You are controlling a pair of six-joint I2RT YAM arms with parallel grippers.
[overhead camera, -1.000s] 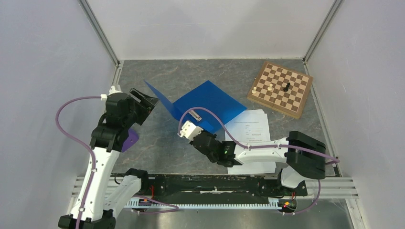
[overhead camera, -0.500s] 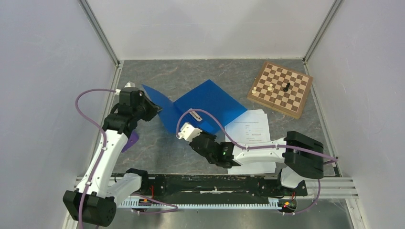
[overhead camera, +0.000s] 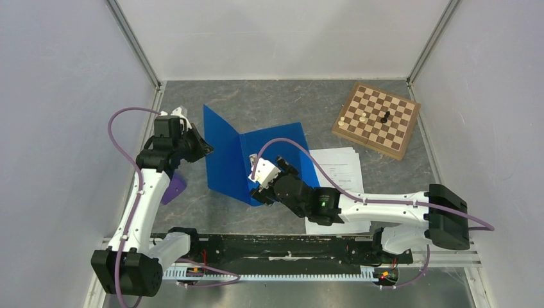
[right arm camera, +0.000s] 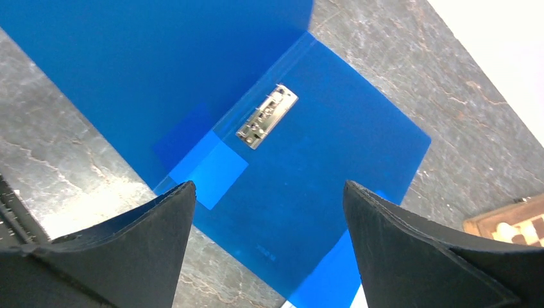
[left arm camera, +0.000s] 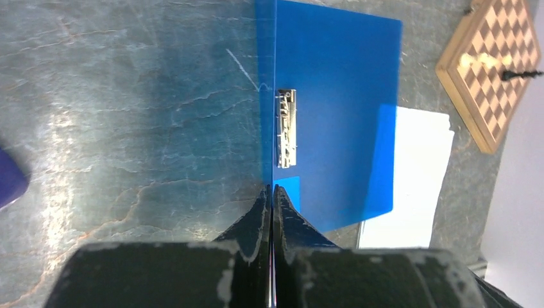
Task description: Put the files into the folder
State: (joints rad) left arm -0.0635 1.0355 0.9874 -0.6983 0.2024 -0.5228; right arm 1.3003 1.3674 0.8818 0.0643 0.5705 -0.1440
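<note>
L tool (left arm camera: 271,192) pressed shut, pinching folder (overhead camera: 224,154) front cover; cover stands upright off counter (overhead camera: 289,102). Folder back half lies flat, metal clip (right arm camera: 267,116) exposed. My R tool (right arm camera: 269,186) spread wide, empty, hovering over back half. Files (overhead camera: 340,165) flat on counter just R of folder, folder edge overlapping them. Chessboard (overhead camera: 377,119) at far R corner.

Bright, diffuse overhead light; soft faint shadows; raised folder (left arm camera: 333,96) cover casts bluish shade on table (left arm camera: 96,96); focus sharp.
</note>
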